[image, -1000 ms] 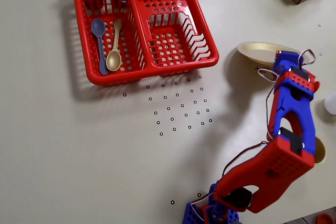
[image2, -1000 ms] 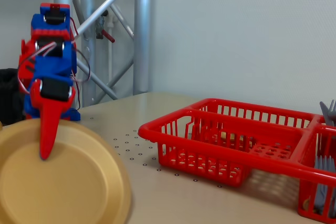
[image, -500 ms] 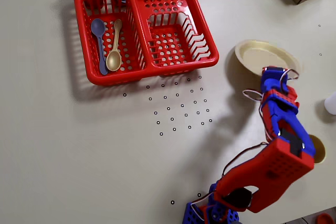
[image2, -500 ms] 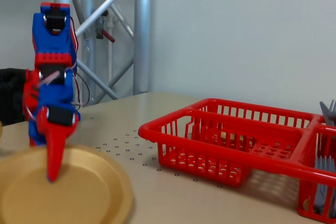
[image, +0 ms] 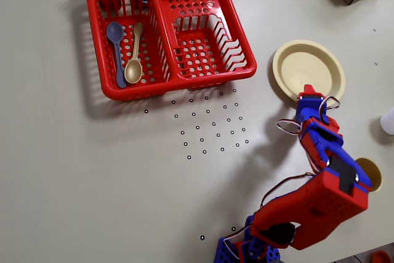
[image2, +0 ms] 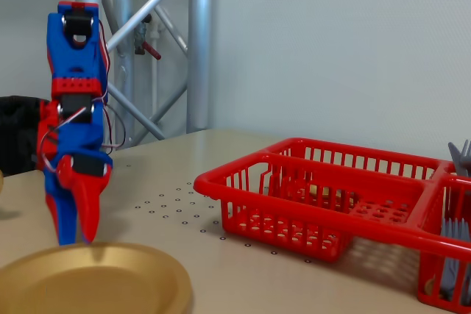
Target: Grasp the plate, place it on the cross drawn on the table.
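- The plate [image: 308, 71] lies flat on the table [image: 80, 170], to the right of the red basket [image: 167, 28] in the overhead view.
- The gripper [image2: 76, 237] stands at the plate's near rim, fingers slightly parted, with nothing between them that I can see.
- Two spoons [image: 125, 53] lie in the basket's left compartment.
- Black ringed dots [image: 209, 124] sit below the basket.

Background: a plain pale grey wall [image2: 331, 49] stands behind the light beige bench [image: 74, 170]. At left in the fixed view, silver metal truss poles [image2: 197, 42] with diagonal braces rise from behind the bench. Lighting is even and diffuse, casting soft shadows.
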Controlling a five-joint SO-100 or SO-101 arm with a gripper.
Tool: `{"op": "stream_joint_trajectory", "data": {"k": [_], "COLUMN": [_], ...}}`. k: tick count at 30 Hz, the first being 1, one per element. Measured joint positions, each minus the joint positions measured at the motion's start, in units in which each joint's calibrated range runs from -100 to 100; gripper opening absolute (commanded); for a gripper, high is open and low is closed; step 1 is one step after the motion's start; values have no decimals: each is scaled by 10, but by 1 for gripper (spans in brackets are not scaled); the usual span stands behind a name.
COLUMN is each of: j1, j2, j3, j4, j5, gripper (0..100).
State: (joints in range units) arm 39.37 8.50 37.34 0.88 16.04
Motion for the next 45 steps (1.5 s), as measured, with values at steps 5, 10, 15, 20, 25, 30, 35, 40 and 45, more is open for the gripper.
{"op": "stream_joint_trajectory", "data": {"k": [5, 10, 15, 20, 25, 30, 35, 40, 45], "j1": [-7, -35, -118, -197, -274, -341, -406, -442, -456], "j2": [-91, -217, -344, -422, -498, -556, -621, -728, -866], "j3": [90, 192, 222, 234, 234, 234, 265, 336, 420], "j4": [0, 4, 52, 63, 115, 157, 207, 317, 448], "j5": [8, -3, -48, -95, -129, -167, -186, -190, -174], "gripper": [21, 16, 5, 0, 0, 0, 0, 0, 0]}}
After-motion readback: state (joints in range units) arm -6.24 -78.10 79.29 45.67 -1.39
